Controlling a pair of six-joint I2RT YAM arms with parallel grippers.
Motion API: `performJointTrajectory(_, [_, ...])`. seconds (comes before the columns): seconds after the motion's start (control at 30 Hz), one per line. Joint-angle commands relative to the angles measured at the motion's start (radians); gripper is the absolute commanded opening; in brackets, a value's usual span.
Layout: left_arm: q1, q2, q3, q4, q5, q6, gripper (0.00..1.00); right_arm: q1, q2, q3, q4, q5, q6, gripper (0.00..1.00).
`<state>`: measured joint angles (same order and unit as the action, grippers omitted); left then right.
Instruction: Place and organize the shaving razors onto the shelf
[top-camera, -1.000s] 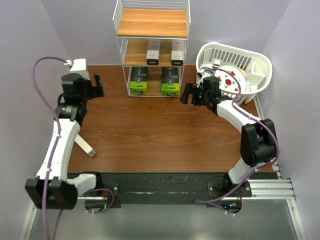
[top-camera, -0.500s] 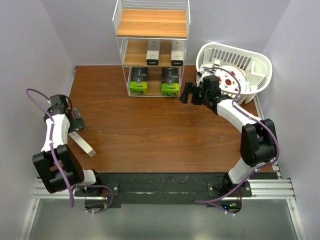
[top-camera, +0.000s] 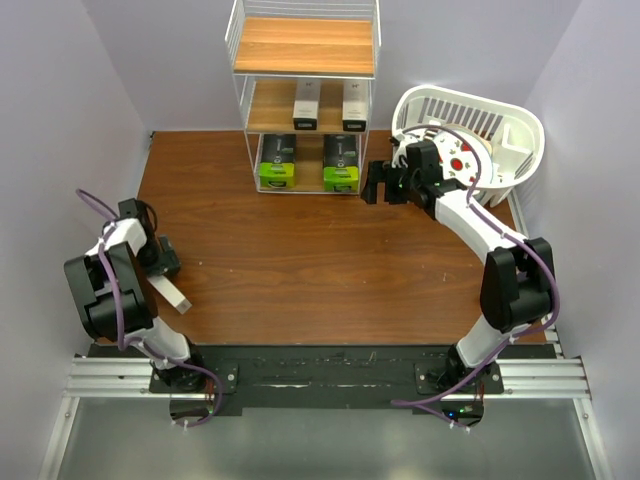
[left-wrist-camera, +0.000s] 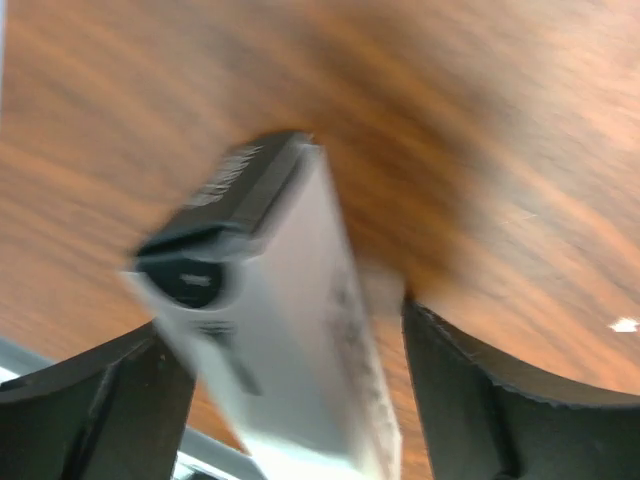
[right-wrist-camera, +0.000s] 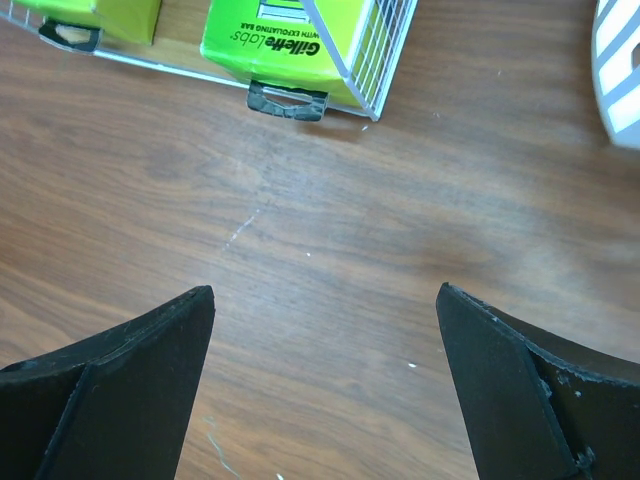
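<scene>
The shelf (top-camera: 303, 45) stands at the back centre. Its middle tier holds two white cartons (top-camera: 306, 105) (top-camera: 354, 105). Its bottom tier holds two black packs with lime-green ends (top-camera: 277, 165) (top-camera: 341, 165); one also shows in the right wrist view (right-wrist-camera: 290, 35). A third white carton (top-camera: 172, 292) lies on the table at the front left. My left gripper (top-camera: 160, 258) is low at its far end. In the blurred left wrist view the open gripper (left-wrist-camera: 285, 325) straddles this carton (left-wrist-camera: 270, 340). My right gripper (top-camera: 378, 185) is open and empty over bare wood (right-wrist-camera: 322, 292), just right of the shelf's bottom tier.
A white slatted basket (top-camera: 520, 130) with a round white and red item stands at the back right, close behind my right wrist; its edge shows in the right wrist view (right-wrist-camera: 620, 70). The shelf's top tier holds nothing. Purple walls close in on three sides.
My left arm has swung from the back left down to the front left, over the carton on the table. The carton has not moved. My right gripper shifted slightly.
</scene>
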<state>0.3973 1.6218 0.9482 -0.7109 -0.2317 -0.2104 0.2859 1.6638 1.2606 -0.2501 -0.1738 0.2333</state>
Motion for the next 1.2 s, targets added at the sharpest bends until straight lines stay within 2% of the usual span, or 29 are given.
performJointTrajectory(0.0, [-0.095, -0.013, -0.029, 0.085, 0.069, -0.023, 0.79, 0.001, 0.004, 0.066, -0.081, 0.025, -0.121, 0.98])
performJointTrajectory(0.1, [-0.184, 0.003, -0.019, 0.126, 0.109, -0.056, 0.64, 0.001, -0.022, 0.06, -0.098, 0.027, -0.169, 0.98])
performJointTrajectory(0.2, [-0.25, 0.05, 0.024, 0.169, 0.193, -0.093, 0.4, -0.001, -0.05, 0.056, -0.136, 0.04, -0.21, 0.98])
performJointTrajectory(0.27, [-0.29, 0.094, 0.086, 0.188, 0.207, -0.106, 0.36, -0.001, -0.073, 0.037, -0.156, 0.045, -0.227, 0.98])
performJointTrajectory(0.37, [-0.352, 0.169, 0.181, 0.191, 0.122, -0.11, 0.38, 0.001, -0.088, 0.017, -0.173, 0.031, -0.299, 0.98])
performJointTrajectory(0.4, [-0.366, 0.193, 0.213, 0.182, 0.094, -0.112, 0.44, -0.001, -0.091, 0.016, -0.176, 0.028, -0.308, 0.98])
performJointTrajectory(0.47, [-0.388, 0.239, 0.276, 0.172, 0.086, -0.145, 0.49, 0.001, -0.088, 0.022, -0.19, 0.033, -0.336, 0.98])
performJointTrajectory(0.5, [-0.415, 0.246, 0.293, 0.172, 0.101, -0.153, 0.56, -0.001, -0.088, 0.023, -0.19, 0.033, -0.342, 0.97])
performJointTrajectory(0.57, [-0.468, 0.256, 0.336, 0.18, 0.121, -0.152, 0.63, -0.001, -0.09, 0.023, -0.172, 0.031, -0.345, 0.97])
performJointTrajectory(0.6, [-0.483, 0.254, 0.346, 0.18, 0.126, -0.158, 0.69, 0.001, -0.094, 0.02, -0.161, 0.028, -0.347, 0.98])
performJointTrajectory(0.83, [-0.534, 0.083, 0.284, 0.148, 0.065, -0.187, 0.84, 0.019, -0.137, -0.01, -0.104, -0.052, -0.332, 0.95])
performJointTrajectory(0.93, [-0.523, -0.043, 0.23, 0.134, 0.061, -0.158, 0.85, 0.081, -0.118, 0.011, -0.127, -0.081, -0.307, 0.95])
performJointTrajectory(1.07, [-0.486, -0.205, 0.147, 0.131, 0.069, -0.13, 0.8, 0.165, -0.101, -0.029, -0.028, -0.087, -0.211, 0.95])
performJointTrajectory(1.17, [-0.413, -0.302, 0.057, 0.183, 0.133, -0.1, 0.65, 0.237, -0.087, -0.035, 0.021, -0.089, -0.198, 0.95])
